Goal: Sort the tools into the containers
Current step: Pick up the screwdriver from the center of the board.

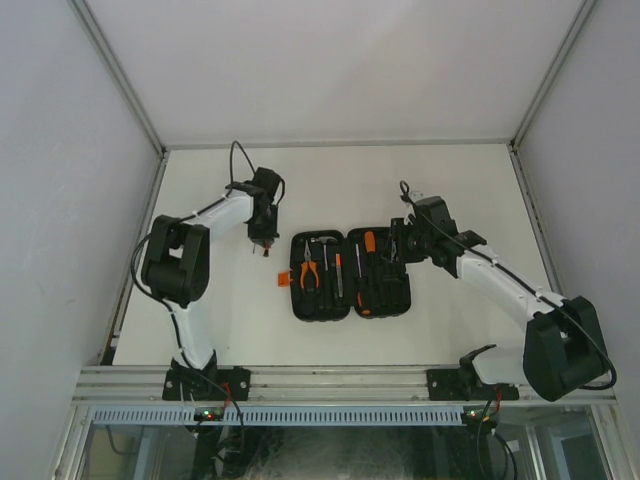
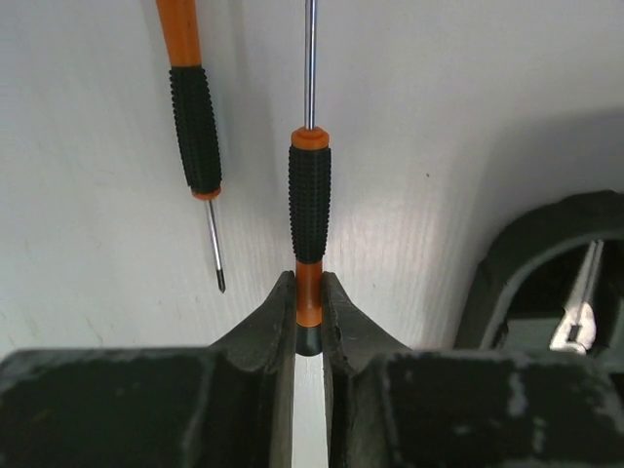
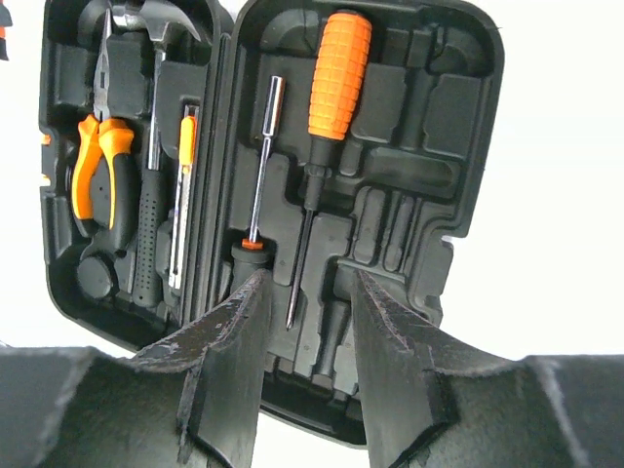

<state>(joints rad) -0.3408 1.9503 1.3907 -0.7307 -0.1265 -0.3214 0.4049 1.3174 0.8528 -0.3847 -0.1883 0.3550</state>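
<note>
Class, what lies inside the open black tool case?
Pliers, hammer, a slim orange-and-steel tool, a steel shaft and an orange-handled screwdriver. The right fingers cover the case's near slots.

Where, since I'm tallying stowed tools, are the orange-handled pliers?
The orange-handled steel pliers lie in the left half of the open black plastic tool case, beside the black-handled hammer, at the left of the right wrist view.

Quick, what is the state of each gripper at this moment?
Left gripper: closed on the orange end of a small screwdriver.
Right gripper: open, holding nothing, facing the open tool case.
</note>
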